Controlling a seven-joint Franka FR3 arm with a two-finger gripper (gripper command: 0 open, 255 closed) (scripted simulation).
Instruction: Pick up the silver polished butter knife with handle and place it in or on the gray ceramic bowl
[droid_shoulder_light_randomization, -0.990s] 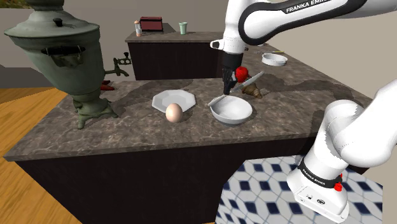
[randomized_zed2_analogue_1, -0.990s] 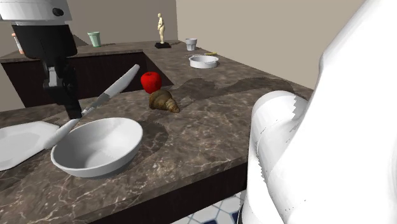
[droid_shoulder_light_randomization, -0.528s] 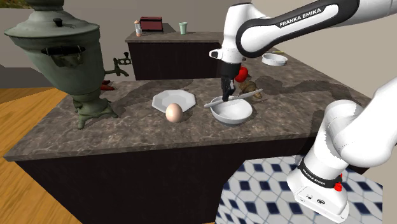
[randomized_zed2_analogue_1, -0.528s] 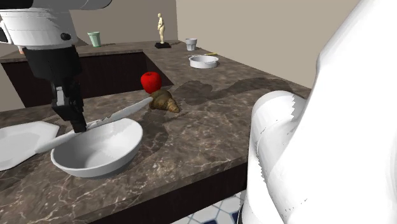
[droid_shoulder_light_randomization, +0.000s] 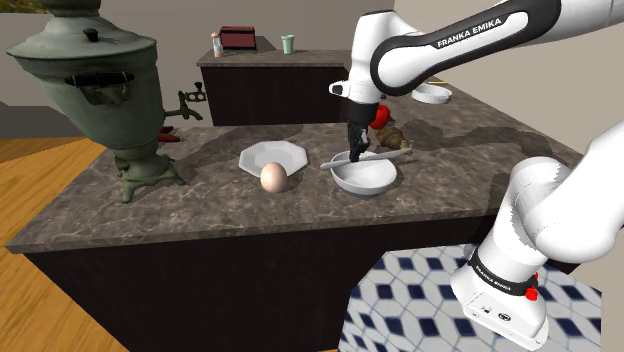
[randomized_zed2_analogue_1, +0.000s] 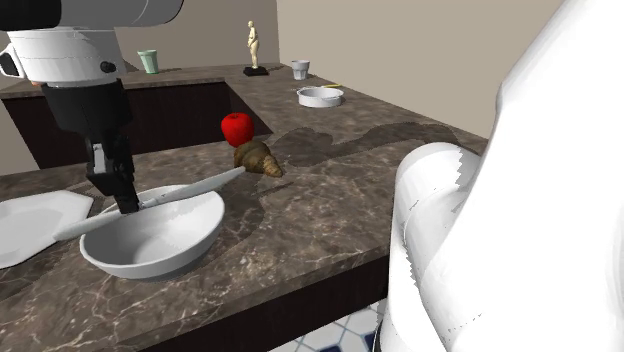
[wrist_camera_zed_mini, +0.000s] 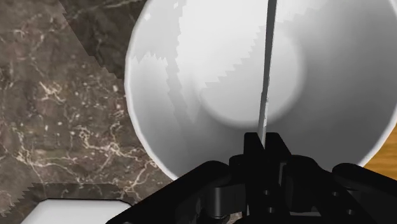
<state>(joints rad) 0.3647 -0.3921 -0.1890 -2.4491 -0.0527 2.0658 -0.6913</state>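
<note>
One end effector (randomized_zed2_analogue_1: 127, 205) tight around one butter knife (randomized_zed2_analogue_1: 192, 186) above one large white bowl (randomized_zed2_analogue_1: 160, 258).

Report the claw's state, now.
Claw: closed on the slim silver butter knife, holding it over the white round bowl.
</note>
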